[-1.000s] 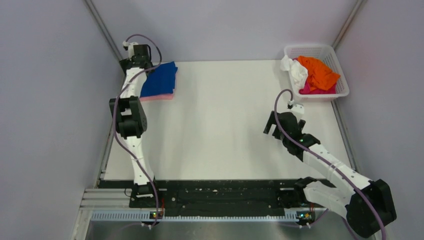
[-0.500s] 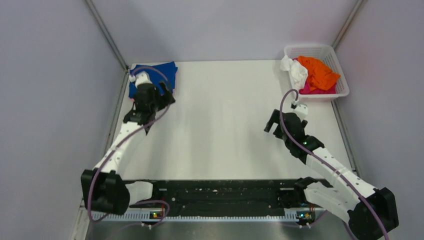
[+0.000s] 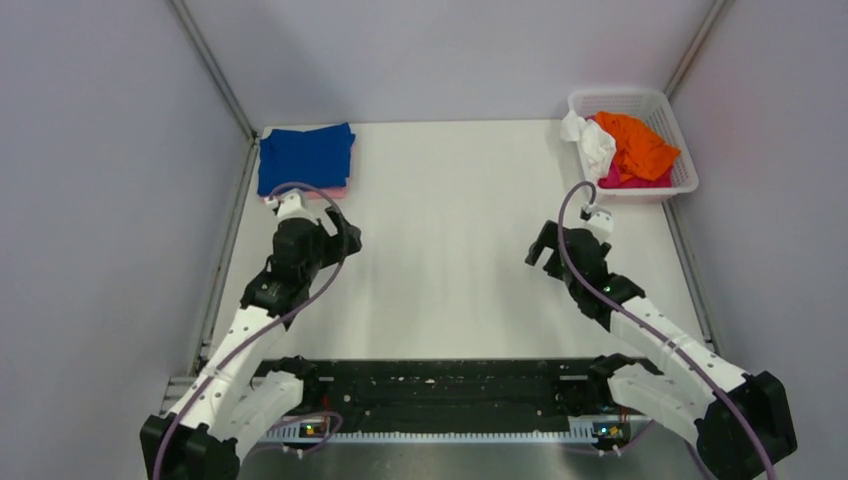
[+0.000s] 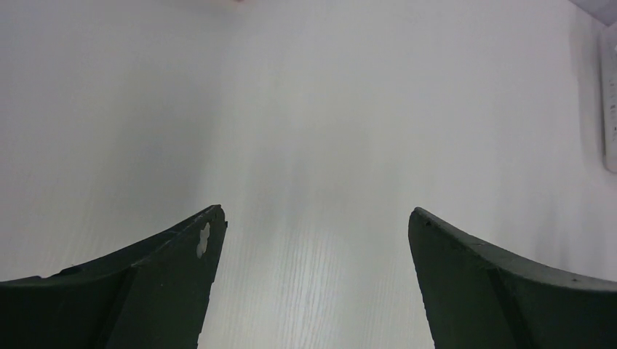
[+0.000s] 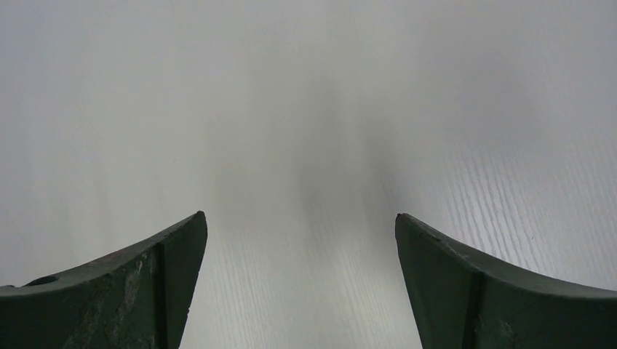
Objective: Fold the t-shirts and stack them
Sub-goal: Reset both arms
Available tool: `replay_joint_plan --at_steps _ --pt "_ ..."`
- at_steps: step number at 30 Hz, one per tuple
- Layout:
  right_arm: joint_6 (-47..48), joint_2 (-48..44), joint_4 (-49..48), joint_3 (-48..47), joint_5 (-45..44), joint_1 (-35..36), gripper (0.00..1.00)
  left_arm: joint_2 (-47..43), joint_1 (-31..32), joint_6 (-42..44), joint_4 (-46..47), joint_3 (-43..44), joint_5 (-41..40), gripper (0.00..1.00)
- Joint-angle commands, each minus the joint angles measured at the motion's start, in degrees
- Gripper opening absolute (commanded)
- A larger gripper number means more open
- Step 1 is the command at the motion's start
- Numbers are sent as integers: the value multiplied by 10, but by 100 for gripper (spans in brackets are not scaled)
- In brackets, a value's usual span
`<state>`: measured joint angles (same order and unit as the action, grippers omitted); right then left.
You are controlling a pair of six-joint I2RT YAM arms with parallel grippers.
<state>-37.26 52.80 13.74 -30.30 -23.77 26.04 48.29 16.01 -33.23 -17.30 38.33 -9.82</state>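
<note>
Left gripper (image 4: pixel 314 218) wide open, nothing between the jaws, hanging over bare table (image 3: pixel 450 260) just in front of the stack. Right gripper (image 5: pixel 300 217) also spread open and empty, over the table short of the basket (image 3: pixel 622 96). Stack sits in the far-left corner: blue tee (image 3: pixel 306 157) folded on top, pink tee (image 3: pixel 338 191) under it with only a thin edge peeking out at the near side. Three tees are left in the basket at far right: orange (image 3: pixel 637 146) heaped on top, magenta (image 3: pixel 626 180) underneath, white (image 3: pixel 592 142) draped over the left rim. Judgement: two done, three to go, next step is likely a pick from the basket. Risks: the tees are tangled in one heap, so a deep pinch could lift two at once; the white one hanging over the rim could get dragged out and drop to the table crumpled. The basket looks light, so a pull at a snagged tee could tip or slide it. A blind pinch mid-cloth gives a bunched tee that is hard to spread flat. The left arm is near the stack, so a sweep back could nudge the blue tee off the pink one.
</note>
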Motion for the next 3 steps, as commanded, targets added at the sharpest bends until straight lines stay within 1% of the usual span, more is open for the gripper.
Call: replay_joint_plan --at_steps 1,3 --pt "0 1 -32 -2 3 -5 99 -10 -1 -3 31 8 -4 99" --pt "1 -1 -33 -4 2 -5 99 -11 -1 -4 19 18 -7 99"
